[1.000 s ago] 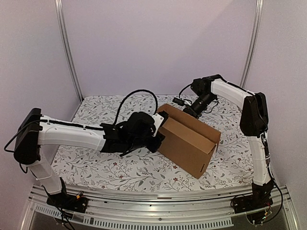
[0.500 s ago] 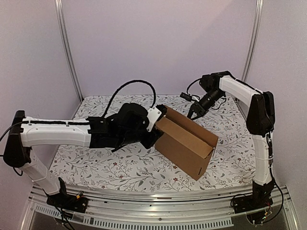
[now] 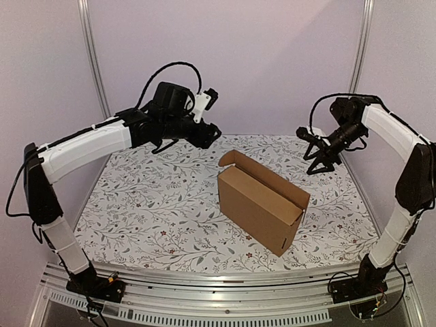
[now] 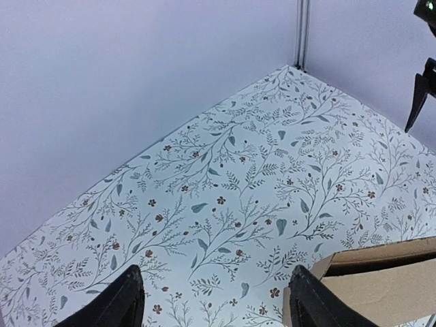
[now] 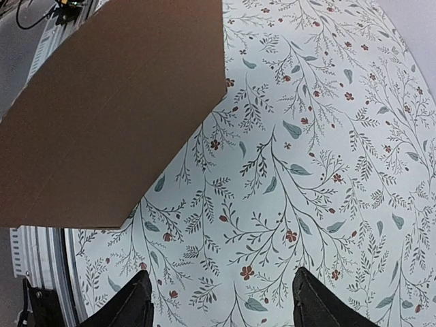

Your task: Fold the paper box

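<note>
I pulled both arms up off the box (image 3: 262, 204).
The left gripper (image 4: 215, 272) and right gripper (image 5: 221, 272) gaped empty; box's inside was hidden.

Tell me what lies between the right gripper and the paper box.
Only bare floral table cover between the right gripper and the paper box, as the top external view shows.

Plain brown cardboard box (image 3: 262, 204) on a white cloth (image 3: 150, 211) printed with grey-green leafy sprigs and small red-brown flowers. Left arm (image 3: 82, 146) and right arm (image 3: 395, 133) are white with black joints. Pale lilac wall (image 3: 259, 61) on the far side
</note>
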